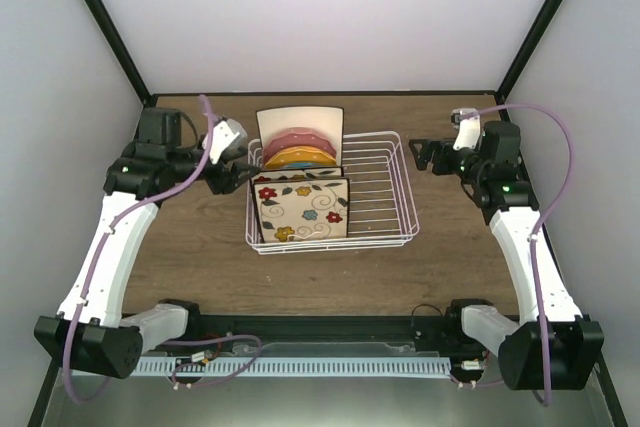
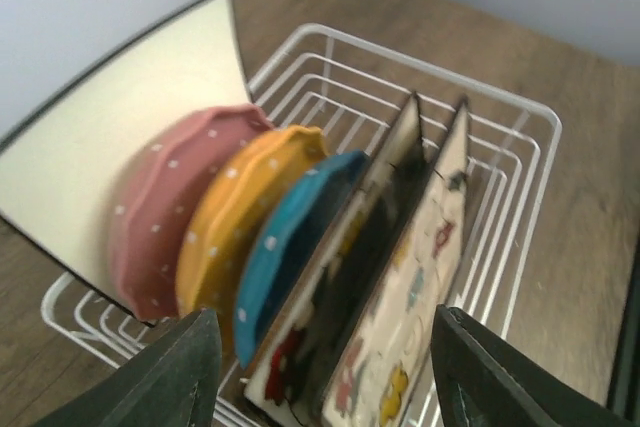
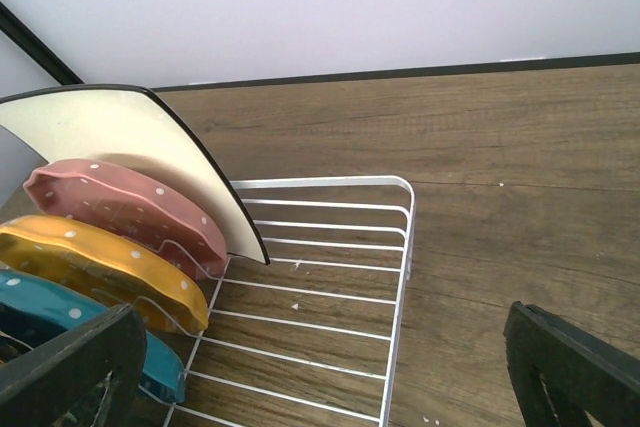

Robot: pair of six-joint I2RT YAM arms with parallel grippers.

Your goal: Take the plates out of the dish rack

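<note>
Standing on edge in the left half of the white dish rack (image 1: 400, 187), whose long side runs across the desk (image 1: 200, 257), six plates (image 1: 300, 209) face the near edge, upright for a rim grab. Left wrist view: the left end effector (image 2: 325, 312), fingers parted, is short of the front plates, gripping nothing. Right wrist view: the right end effector (image 3: 320, 312) hangs released beside the rack.

We note: 3 o'clock half of the dish rack (image 1: 382, 192) free for passage; plates (image 1: 300, 209) pack its 9 o'clock half.
</note>
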